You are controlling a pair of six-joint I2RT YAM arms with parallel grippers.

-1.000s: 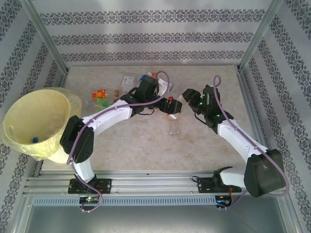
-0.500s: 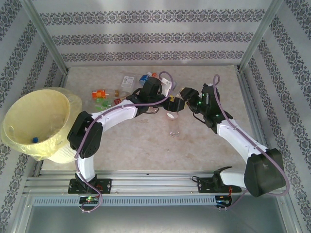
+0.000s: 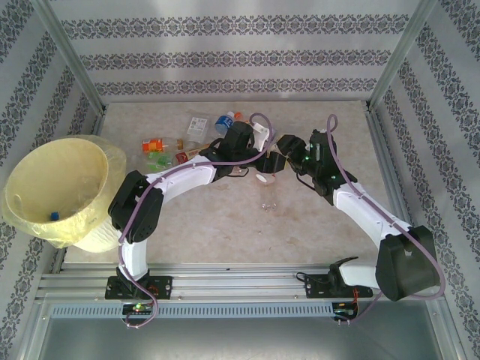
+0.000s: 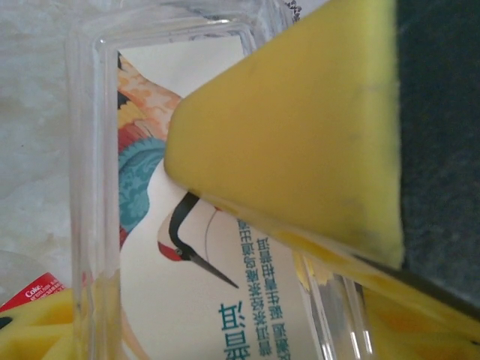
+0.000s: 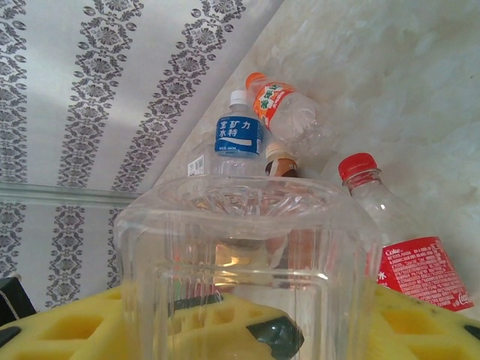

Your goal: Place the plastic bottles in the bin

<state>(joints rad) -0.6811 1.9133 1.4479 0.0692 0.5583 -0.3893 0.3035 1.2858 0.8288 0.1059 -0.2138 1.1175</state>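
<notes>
Left wrist: left gripper (image 3: 259,160) clamps crane-label clear bottle (image 4: 150,285) over mid table (image 3: 195,217); right gripper (image 3: 283,160) straddles its base, hold unclear. Bin (image 3: 45,172) far left, left arm nearer.

A: The bottle (image 4: 97,150) between the left gripper's (image 4: 105,240) pads (image 4: 300,127)?
B: Clear glossy plastic with a smooth printed label (image 4: 195,300). The pads are matt yellow foam.
A: Beyond the right gripper (image 5: 247,322)?
B: More glossy clear bottles (image 5: 240,135) on a matt, marbled table (image 5: 405,67).
</notes>
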